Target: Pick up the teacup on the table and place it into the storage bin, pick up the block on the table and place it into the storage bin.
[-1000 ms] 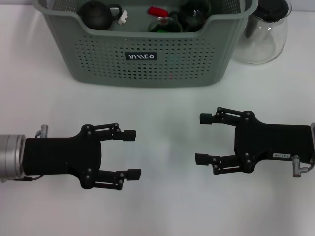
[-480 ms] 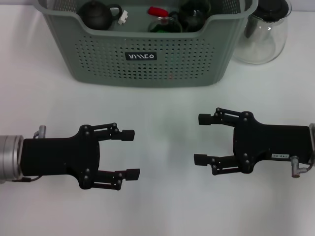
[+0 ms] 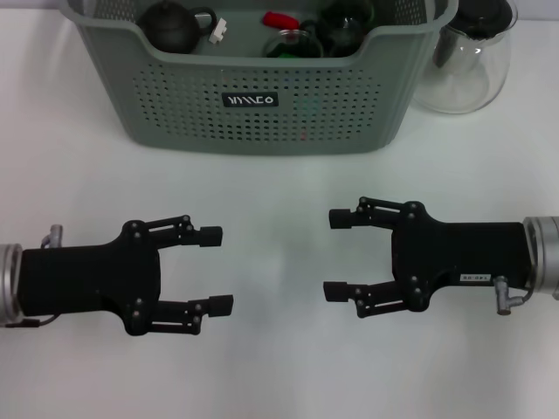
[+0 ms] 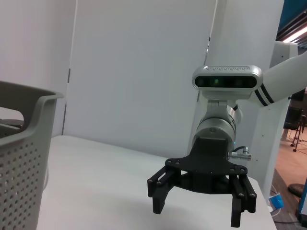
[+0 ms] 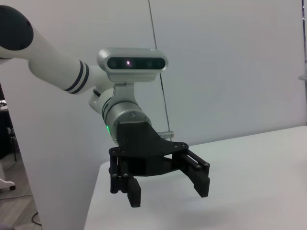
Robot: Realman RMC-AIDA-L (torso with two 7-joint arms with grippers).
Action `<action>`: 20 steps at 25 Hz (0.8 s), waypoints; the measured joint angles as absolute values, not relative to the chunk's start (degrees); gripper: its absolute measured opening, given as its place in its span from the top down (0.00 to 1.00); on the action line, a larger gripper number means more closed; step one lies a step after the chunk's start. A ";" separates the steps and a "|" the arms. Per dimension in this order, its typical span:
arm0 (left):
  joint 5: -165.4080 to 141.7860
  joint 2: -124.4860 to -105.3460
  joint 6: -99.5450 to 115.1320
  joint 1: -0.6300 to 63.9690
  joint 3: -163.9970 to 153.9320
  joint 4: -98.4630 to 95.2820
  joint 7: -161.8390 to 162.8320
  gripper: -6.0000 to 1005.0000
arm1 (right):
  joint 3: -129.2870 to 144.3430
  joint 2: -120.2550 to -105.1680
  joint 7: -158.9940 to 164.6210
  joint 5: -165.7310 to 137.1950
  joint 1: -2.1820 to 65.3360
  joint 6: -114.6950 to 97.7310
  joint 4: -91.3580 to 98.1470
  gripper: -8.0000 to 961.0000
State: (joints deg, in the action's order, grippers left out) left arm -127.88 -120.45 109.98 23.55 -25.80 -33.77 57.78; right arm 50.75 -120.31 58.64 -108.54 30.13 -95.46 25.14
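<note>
Both the left gripper and the right gripper are hovering over the bare table with fingers apart and holding nothing, while the storage bin is already containing a teacup-like item, so careful retreat seems best.

Bright, even light from above, washing the white bench almost featureless. Only faint, soft shadows under the left gripper and right gripper. Slight softness throughout; small highlights beyond the right gripper on the glass jug.
</note>
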 joint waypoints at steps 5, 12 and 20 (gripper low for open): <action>-127.85 -120.48 109.94 23.37 -25.78 -33.84 57.76 0.18 | 50.83 -120.32 58.75 -108.54 30.15 -95.40 25.13 0.02; -127.85 -120.52 109.95 23.38 -25.75 -33.84 57.74 0.18 | 50.81 -120.32 58.68 -108.54 29.93 -95.35 25.07 0.02; -127.87 -120.59 109.95 23.38 -25.76 -33.84 57.74 0.18 | 50.79 -120.32 58.88 -108.54 29.97 -95.36 25.05 0.02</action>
